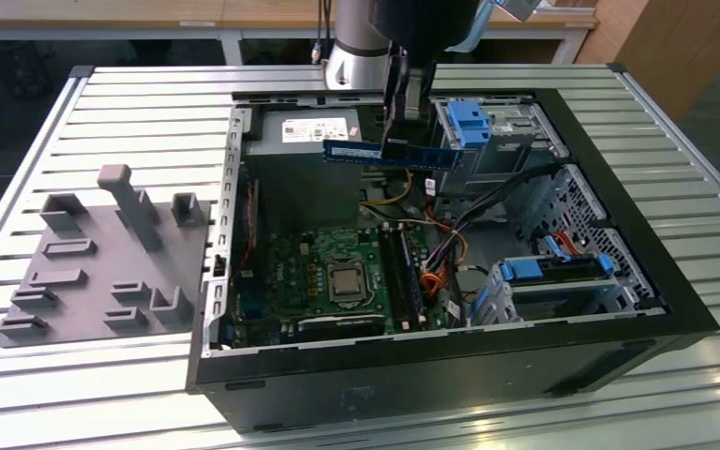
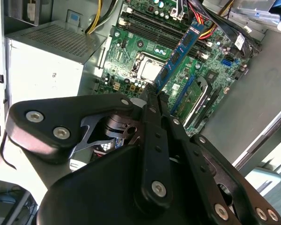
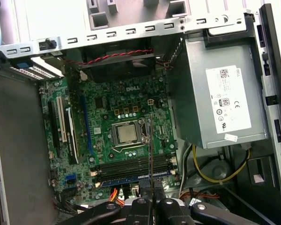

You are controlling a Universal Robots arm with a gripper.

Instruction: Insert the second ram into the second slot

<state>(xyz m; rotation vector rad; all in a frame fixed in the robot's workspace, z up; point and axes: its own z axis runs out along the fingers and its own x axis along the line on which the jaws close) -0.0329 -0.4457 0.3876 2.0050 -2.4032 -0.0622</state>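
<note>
- The arm (image 1: 360,47) comes straight down from above over the far end of an open computer case (image 1: 460,366).
- Its gripper (image 1: 407,131) points downward, and the claw is pinched tight on the second ram (image 1: 367,153), with the two fingers (image 2: 150,122) pressed flat against the board's faces.
- In the exterior view the second ram hangs level in the air, above the power supply (image 1: 304,131) and beside a blue drive-bay latch (image 1: 467,122), clear of the motherboard (image 1: 322,281).
- In the second wrist view the strip (image 2: 180,51) juts out from the fingertips over the board below; in the first wrist view it shows edge-on as a thin dark line (image 3: 150,140) over the processor socket (image 3: 126,133).
- The memory slots (image 3: 131,165) lie under it; one slot beside them holds a blue module (image 3: 131,178).
- The case lies on a slatted metal table (image 1: 135,112), with a grey pegged fixture (image 1: 97,262) at the exterior view's left.
- A wooden bench (image 1: 147,11) stands behind the table.
</note>
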